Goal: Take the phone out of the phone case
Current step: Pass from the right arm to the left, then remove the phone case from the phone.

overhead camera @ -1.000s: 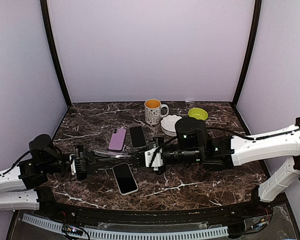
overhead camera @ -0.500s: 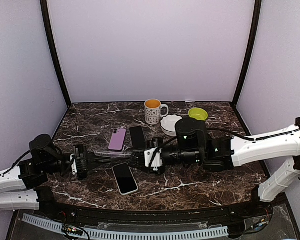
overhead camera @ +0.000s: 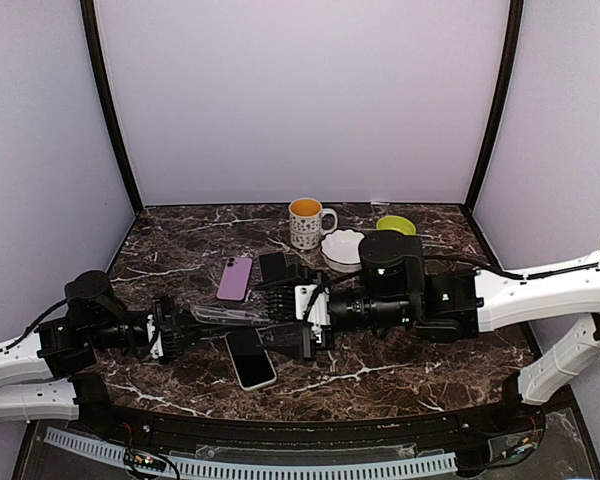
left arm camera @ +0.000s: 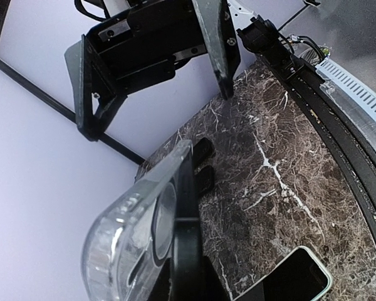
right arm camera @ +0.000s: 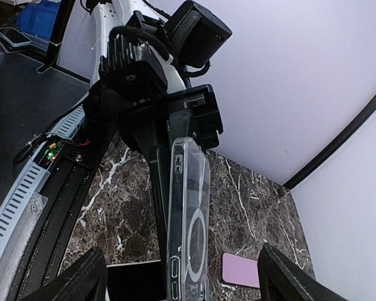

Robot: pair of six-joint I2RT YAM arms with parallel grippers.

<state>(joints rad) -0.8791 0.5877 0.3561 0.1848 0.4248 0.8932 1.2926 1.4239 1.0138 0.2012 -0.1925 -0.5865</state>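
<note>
The clear phone case [overhead camera: 228, 316] hangs above the table, edge-up, with my left gripper [overhead camera: 185, 324] shut on its left end. It looks see-through, with a round ring on its back [right arm camera: 196, 241], and I see no phone inside it. My right gripper [overhead camera: 283, 318] stands open around the case's right end, its fingers [right arm camera: 81, 276] wide apart and off the case. From the left wrist, the case [left arm camera: 128, 241] sits against my black finger [left arm camera: 188, 251], with the right gripper [left arm camera: 153, 75] open beyond. A phone [overhead camera: 250, 357] with a dark screen and pale rim lies flat below.
A pink phone [overhead camera: 234, 278] and a black phone [overhead camera: 273, 267] lie behind the grippers. Farther back stand a patterned mug [overhead camera: 308, 222], a white bowl [overhead camera: 342, 245] and a green bowl [overhead camera: 395, 226]. Purple walls enclose the marble table [overhead camera: 420, 360].
My right gripper has opened and let go of the case's right end. The left gripper has closed tighter on the left end and shifted slightly right.
</note>
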